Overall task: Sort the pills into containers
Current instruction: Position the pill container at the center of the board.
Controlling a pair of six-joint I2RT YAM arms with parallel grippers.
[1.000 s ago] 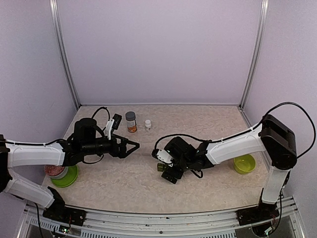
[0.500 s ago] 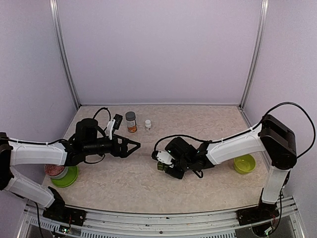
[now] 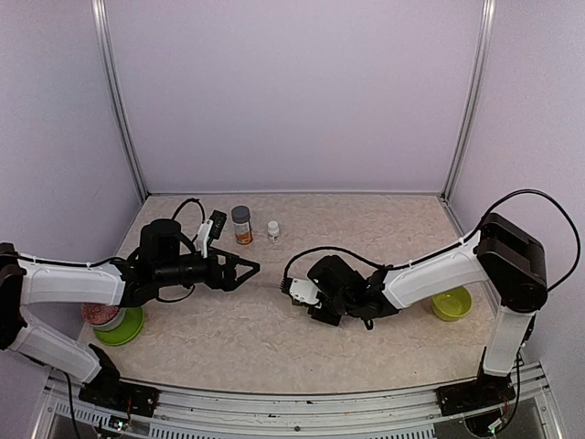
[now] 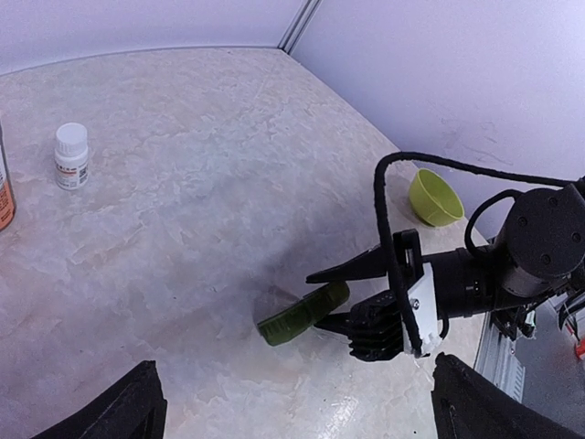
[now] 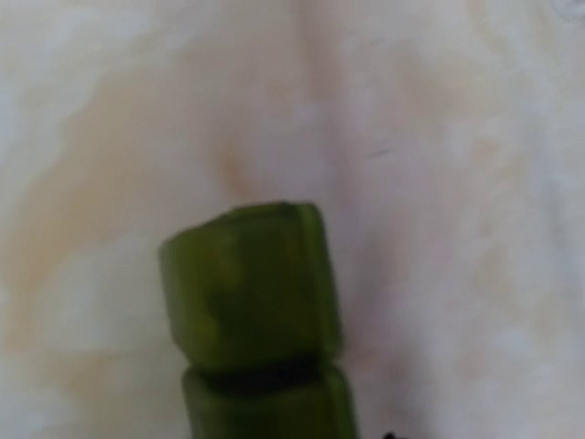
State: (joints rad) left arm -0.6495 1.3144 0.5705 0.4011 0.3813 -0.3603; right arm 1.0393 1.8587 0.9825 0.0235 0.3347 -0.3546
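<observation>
me: Right hand [image 4: 318, 300] went from gaping to clamped on one end of the pill box [image 4: 302, 315].
them: so sorting's on?
me: Probably. The box sits tilted, low over mid-bench [image 3: 265, 352], only just gripped. Left hand [image 3: 247, 270] hovers wide open, empty.

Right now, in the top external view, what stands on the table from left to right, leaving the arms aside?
Green plate with a pink-filled bowl on it → amber bottle with grey cap → small white bottle → lime-green bowl.
</observation>
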